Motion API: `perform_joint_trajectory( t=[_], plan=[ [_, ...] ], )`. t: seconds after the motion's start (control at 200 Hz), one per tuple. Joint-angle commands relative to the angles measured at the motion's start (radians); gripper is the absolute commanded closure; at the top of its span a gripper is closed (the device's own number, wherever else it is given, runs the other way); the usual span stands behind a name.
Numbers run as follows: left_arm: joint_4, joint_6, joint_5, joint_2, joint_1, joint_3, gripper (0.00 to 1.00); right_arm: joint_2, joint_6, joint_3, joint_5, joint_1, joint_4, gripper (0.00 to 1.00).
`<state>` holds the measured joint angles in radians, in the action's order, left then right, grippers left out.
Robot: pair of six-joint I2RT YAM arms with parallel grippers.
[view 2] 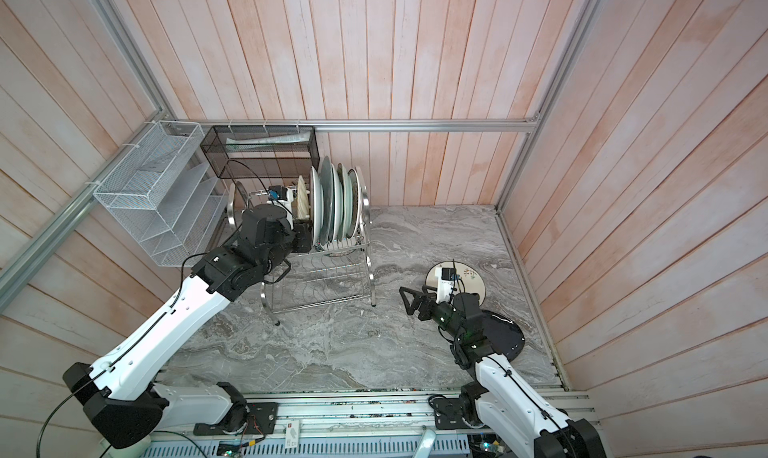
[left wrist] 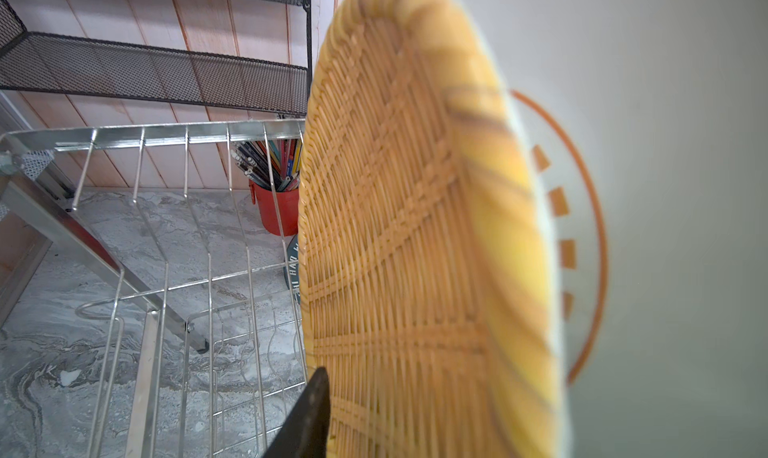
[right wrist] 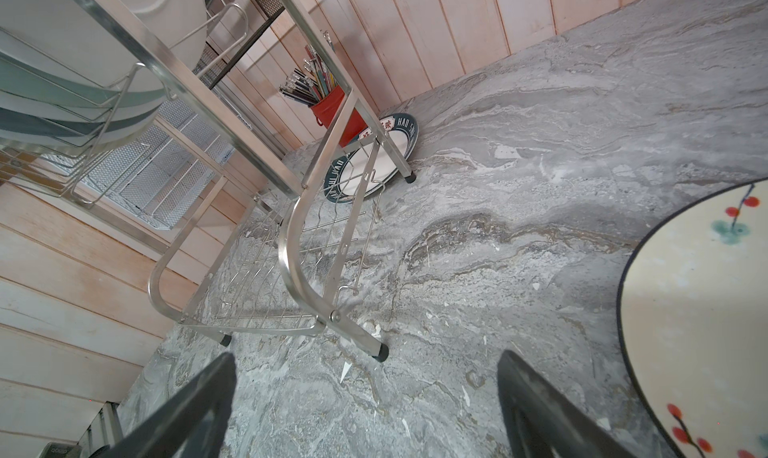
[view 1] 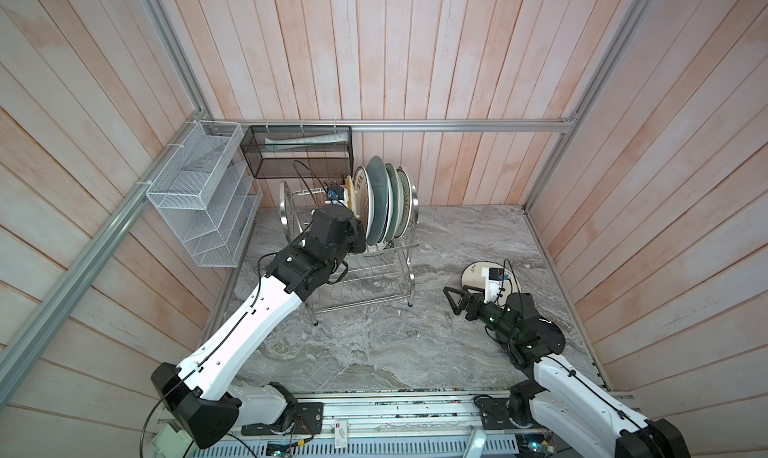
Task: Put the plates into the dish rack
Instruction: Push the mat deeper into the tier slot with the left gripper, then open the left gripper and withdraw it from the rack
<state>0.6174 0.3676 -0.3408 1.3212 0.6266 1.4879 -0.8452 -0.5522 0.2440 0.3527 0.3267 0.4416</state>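
Woven yellow disc [left wrist: 415, 227] stood in the dish rack [left wrist: 166, 134] by the left fingers [left wrist: 309, 410], grip unclear, so slow straight withdrawal seemed best; right fingers [right wrist: 195, 410] gaped empty.

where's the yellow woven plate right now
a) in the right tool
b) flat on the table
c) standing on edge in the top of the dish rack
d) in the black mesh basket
c: the woven plate stands on edge among the upper wires of the dish rack, beside the white plate with orange marks; the right tool is open and empty.
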Motion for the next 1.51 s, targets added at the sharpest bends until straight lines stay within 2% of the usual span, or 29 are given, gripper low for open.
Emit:
perform_joint_trajectory(
  t=[0.0, 0.14, 0.52, 0.795, 0.95, 1.13, 1.3, 1.39, 1.5],
  plan=[
    [0.007, 0.004, 0.02, -0.023, -0.004, 0.047, 0.58, 0.012, 0.014, 0.026, -0.003, 0.005, 0.002, 0.02],
    [0.007, 0.002, 0.035, -0.04, -0.004, 0.07, 0.53, 0.015, 0.014, 0.026, 0.0, 0.006, 0.002, 0.02],
    [0.043, -0.001, 0.082, -0.104, -0.005, 0.133, 0.52, 0.092, 0.031, 0.006, 0.036, 0.007, 0.034, 0.02],
    [0.038, -0.03, 0.214, -0.285, -0.005, 0.053, 0.42, 0.183, 0.027, 0.023, 0.064, 0.006, 0.009, 0.02],
    [0.017, -0.088, 0.311, -0.43, -0.005, -0.087, 0.31, 0.207, 0.016, 0.082, 0.063, 0.005, -0.092, 0.02],
    [-0.076, -0.162, 0.439, -0.651, -0.005, -0.348, 0.16, 0.259, -0.035, 0.079, 0.042, 0.005, -0.225, 0.02],
    [-0.15, -0.18, 0.573, -0.831, -0.005, -0.569, 0.03, 0.322, -0.1, 0.068, -0.005, -0.004, -0.397, 0.02],
    [-0.187, -0.156, 0.607, -0.896, -0.005, -0.671, 0.0, 0.343, -0.148, 0.063, -0.039, -0.018, -0.481, 0.02],
    [-0.199, -0.122, 0.611, -0.917, -0.006, -0.75, 0.0, 0.364, -0.274, 0.023, -0.075, -0.044, -0.544, 0.02]
  ],
)
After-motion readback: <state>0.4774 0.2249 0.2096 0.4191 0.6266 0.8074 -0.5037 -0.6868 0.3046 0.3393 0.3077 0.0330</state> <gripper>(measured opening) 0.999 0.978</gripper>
